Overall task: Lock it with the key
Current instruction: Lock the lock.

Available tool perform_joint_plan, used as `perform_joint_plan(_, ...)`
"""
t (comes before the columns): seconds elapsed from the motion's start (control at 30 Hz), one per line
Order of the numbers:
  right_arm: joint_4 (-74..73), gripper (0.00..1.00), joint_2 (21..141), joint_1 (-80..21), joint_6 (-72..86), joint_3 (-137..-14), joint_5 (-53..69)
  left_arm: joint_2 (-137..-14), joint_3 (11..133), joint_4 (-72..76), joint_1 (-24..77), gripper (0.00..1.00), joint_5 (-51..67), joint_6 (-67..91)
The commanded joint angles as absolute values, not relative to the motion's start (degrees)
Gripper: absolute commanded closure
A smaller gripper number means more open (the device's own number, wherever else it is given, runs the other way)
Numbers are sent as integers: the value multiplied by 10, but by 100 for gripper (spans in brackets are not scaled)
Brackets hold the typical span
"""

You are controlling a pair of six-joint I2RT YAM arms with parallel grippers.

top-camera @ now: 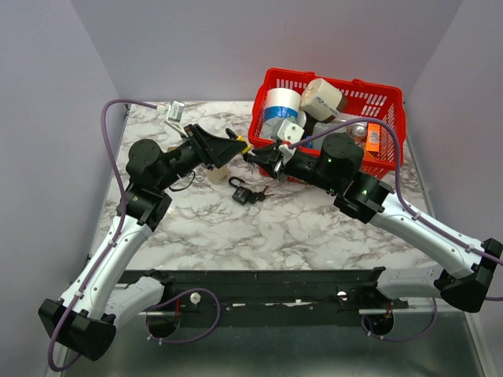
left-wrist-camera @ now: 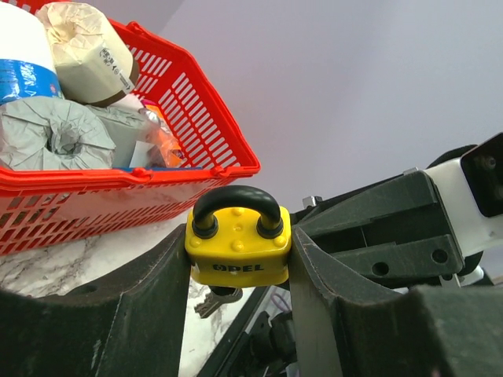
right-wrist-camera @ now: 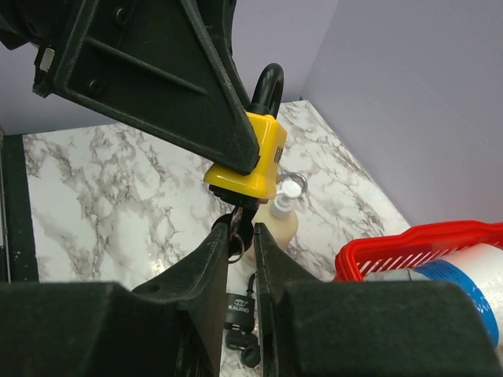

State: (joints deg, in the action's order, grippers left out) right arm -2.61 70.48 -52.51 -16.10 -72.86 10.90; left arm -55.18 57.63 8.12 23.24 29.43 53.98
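A yellow padlock [left-wrist-camera: 238, 247] marked OPEL is gripped by the left hand [top-camera: 236, 148], its body clamped between the two black fingers [left-wrist-camera: 149, 298] with the black shackle turned up and closed. It is held in the air above the marble surface [top-camera: 314, 228], over the middle of the far half and just beside the near left corner of a red plastic basket [top-camera: 393, 110]. A silver key [left-wrist-camera: 218, 301] is seen hanging from the underside of the padlock, and a key ring [right-wrist-camera: 291, 184] shows beside the yellow body. The right hand [right-wrist-camera: 242, 236] is brought in from the right, its fingers [right-wrist-camera: 208, 275] drawn close together with only a narrow gap left, and the lower end of the key is found between their tips. Whether the key is actually pinched cannot be told. A small black padlock [top-camera: 242, 193] with its own keys is laid flat on the surface near the middle, beneath the two hands. A pale pump bottle [right-wrist-camera: 277, 224] is stood upright on the surface just behind the yellow padlock. The basket is placed at the far right corner and is filled with a white roll with a blue band [top-camera: 280, 106], a beige tape roll [top-camera: 322, 98] and grey crumpled wrapping [left-wrist-camera: 55, 137].
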Motion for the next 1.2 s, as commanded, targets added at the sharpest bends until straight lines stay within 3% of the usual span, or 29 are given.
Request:
perform_joint_plan(0.0,-7,74,719,-527,-159,-749,90,-552,572,120,235,100,267,570)
perform_joint_plan(0.33,-8,80,737,-527,-161,-758,84,-554,573,115,239,100,259,571)
perform_joint_plan(0.5,-17,99,740,-526,-150,-757,69,-552,575,113,239,100,257,572)
perform_joint_plan(1.17,-61,99,560,-527,-98,-568,49,-559,568,118,174,100,220,629)
